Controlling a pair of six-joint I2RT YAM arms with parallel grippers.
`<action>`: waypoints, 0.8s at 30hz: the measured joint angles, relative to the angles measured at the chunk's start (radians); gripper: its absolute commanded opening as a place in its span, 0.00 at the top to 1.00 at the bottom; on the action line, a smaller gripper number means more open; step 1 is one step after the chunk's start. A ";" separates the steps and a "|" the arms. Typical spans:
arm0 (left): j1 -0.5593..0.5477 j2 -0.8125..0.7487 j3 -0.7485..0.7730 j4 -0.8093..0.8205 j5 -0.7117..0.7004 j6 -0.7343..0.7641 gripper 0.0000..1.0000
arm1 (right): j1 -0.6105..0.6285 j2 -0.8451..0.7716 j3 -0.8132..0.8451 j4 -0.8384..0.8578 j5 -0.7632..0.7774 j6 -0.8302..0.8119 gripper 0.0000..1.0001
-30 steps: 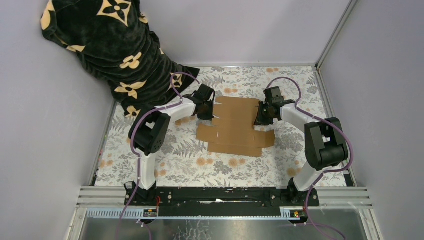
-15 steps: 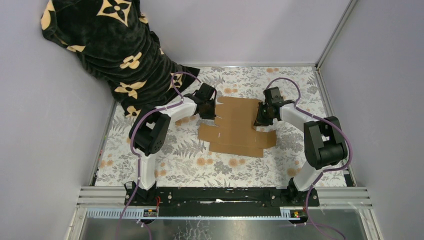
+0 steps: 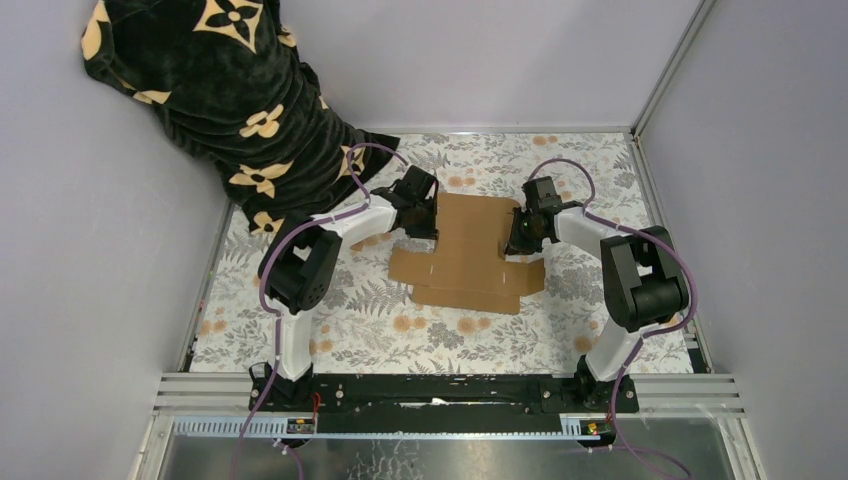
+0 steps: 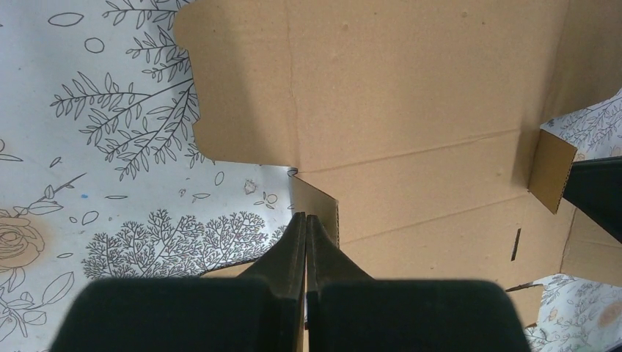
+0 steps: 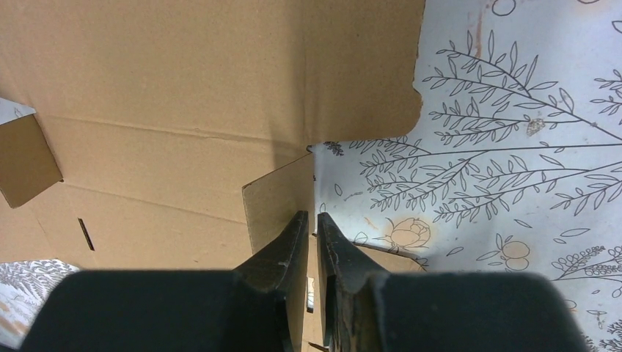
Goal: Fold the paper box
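**Both grippers at the side tabs of an unfolded sheet.** The paper box (image 3: 470, 255), a flat brown die-cut sheet not yet folded, lay at the centre of the floral tablecloth (image 3: 340, 300) in the overhead view, flanked by the two arms. The left gripper (image 3: 428, 220) met its left edge and the right gripper (image 3: 516, 238) its right edge. Each stood at the notch where the narrower upper panel joined the wider lower part, and neither arm was nearer than the other. The main fold lines ran across the frame, from one gripper toward the other, so raising the side walls would likely have to begin at these two small tabs.

The left wrist camera showed the left gripper (image 4: 305, 218) with its jaws pressed fully together and no cardboard visible between them. The left tab (image 4: 317, 207) stood tilted up just right of the tips, touching or nearly so. The right wrist camera showed the right gripper (image 5: 312, 217) closed to a narrow slit on the raised right tab (image 5: 277, 199), whose edge ran down between the fingers.

Overhead, the jaws were too small and dark to read. The left wrist view caught both sides at once, with the right tab (image 4: 550, 170) cocked up near the frame's right edge beside a dark form, apparently the other gripper. A black blanket (image 3: 220, 100) patterned with gold flowers was heaped at upper left, apart from the sheet.
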 measured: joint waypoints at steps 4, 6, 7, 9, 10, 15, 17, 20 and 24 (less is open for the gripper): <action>-0.002 0.000 0.000 0.000 0.000 -0.002 1.00 | 0.000 0.002 0.000 0.000 0.000 0.000 0.83; -0.003 0.000 0.000 0.000 0.000 -0.002 1.00 | 0.001 0.002 0.000 -0.001 0.000 0.000 0.82; -0.004 0.000 0.000 0.000 0.000 -0.002 1.00 | 0.002 0.002 0.000 -0.001 0.000 0.000 0.82; -0.006 0.000 0.000 0.000 0.000 -0.002 1.00 | 0.004 0.002 0.001 -0.003 0.001 0.000 0.82; -0.006 0.000 0.000 0.000 0.000 -0.002 1.00 | 0.005 0.002 0.003 -0.006 0.001 0.000 0.82; -0.009 0.000 0.000 0.000 0.000 -0.002 1.00 | 0.011 0.002 0.015 -0.011 0.002 0.000 0.81; -0.012 0.000 0.000 0.000 0.000 -0.002 1.00 | 0.014 0.002 0.018 -0.014 0.002 -0.001 0.81; -0.014 0.000 0.000 0.000 0.000 -0.002 0.96 | 0.016 0.002 0.024 -0.021 0.003 -0.001 0.80; -0.016 0.000 0.000 0.001 0.000 -0.003 0.85 | 0.020 0.002 0.032 -0.028 0.003 -0.001 0.79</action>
